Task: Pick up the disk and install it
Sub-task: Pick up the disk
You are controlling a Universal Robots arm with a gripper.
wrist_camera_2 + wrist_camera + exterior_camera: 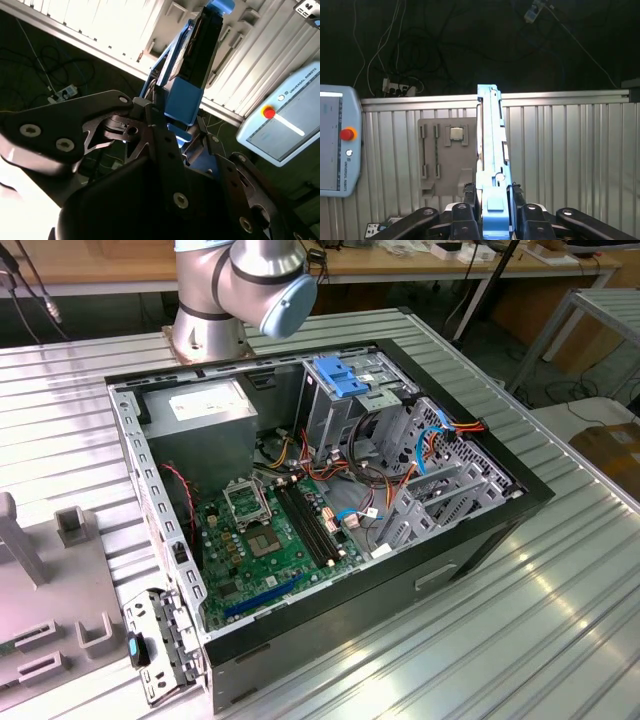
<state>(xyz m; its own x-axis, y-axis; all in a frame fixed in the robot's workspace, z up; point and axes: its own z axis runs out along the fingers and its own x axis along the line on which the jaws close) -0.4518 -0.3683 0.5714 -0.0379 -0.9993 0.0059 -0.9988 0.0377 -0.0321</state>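
Observation:
In both wrist views my gripper (492, 195) (175, 132) is shut on the disk (490, 150) (197, 50). The disk is seen edge-on, a thin dark slab with blue plastic rails along its sides, standing straight out from between the fingers. It hangs in the air over the ribbed metal table (570, 150). In the exterior view the open computer case (480, 540) lies on its side on the table. Its drive cage, topped by a blue plastic bracket (343, 375), sits at the far side. The arm's base (210, 310) stands behind the case.
Inside the case are a green motherboard (270, 530), a grey power-supply box (205, 405) and loose coloured cables (440, 435). A grey fixture plate (445, 150) with slots lies on the table. A teach pendant (337, 140) with a red button rests beside it.

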